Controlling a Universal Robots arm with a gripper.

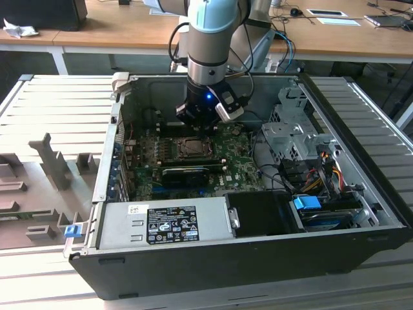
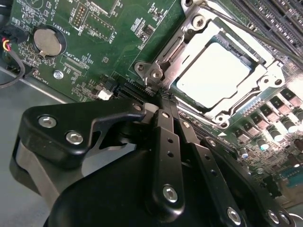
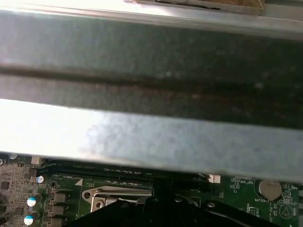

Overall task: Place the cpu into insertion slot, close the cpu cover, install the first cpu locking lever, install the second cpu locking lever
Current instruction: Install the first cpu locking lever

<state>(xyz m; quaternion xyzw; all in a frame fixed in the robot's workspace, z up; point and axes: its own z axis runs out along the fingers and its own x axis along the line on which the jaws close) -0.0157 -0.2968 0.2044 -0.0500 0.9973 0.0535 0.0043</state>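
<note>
Gripper (image 2: pixel 161 101) was down inside the open PC case (image 1: pixel 361 129), fingers drawn together to a narrow tip in the second wrist view, nothing visibly held between them; the tip sat right at the corner of the insertion slot (image 2: pixel 222 71), by the screw post there, though actual contact couldn't be confirmed. In the exterior view the arm's wrist stood just beyond the socket area on the motherboard (image 1: pixel 242 161), far side of the case, roughly centre. The cpu (image 2: pixel 213 75) was already seated: pale metal top lying flat and square in the socket. The cpu cover (image 2: pixel 265 78) looked down over it, its frame lying around the chip with the top showing through the window, so I judged steps one and two done. Lever state was less clear: a thin metal rod ran along the socket edge past the memory slots (image 2: pixel 279 19), and I couldn't tell whether it was hooked under its catch. With the gripper tip parked at the socket corner, my read was that the work stood at the lever stage, at least one lever still to lock. The first wrist view mostly gave the case wall (image 3: pixel 151 94), with a strip of board and socket frame edge beneath. The coin cell (image 2: pixel 46 41) sat well clear of the socket.
</note>
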